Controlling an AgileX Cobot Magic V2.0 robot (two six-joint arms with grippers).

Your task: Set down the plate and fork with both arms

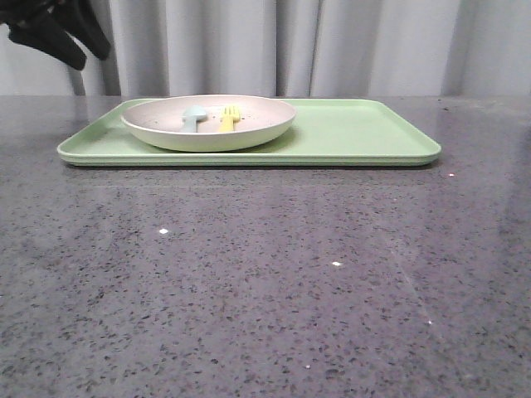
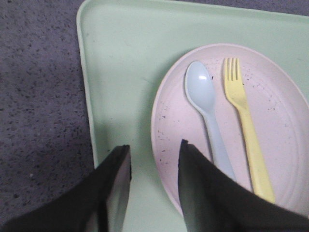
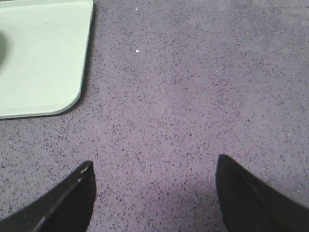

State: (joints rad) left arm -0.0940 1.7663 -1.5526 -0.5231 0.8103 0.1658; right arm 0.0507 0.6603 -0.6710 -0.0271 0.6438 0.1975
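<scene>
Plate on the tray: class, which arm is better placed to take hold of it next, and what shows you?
Probably the left. Its open pincer hangs above the plate, one finger over the rim near the spoon and fork. The right pincer is open over bare table, beside the tray.

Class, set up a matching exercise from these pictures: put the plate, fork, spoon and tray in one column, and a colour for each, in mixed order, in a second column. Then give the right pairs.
Column 1
1. plate
2. fork
3. spoon
4. tray

Column 2
A. light green
B. yellow
C. pale pink
D. pale blue-green

Pairs: 1-C, 2-B, 3-D, 4-A
</scene>
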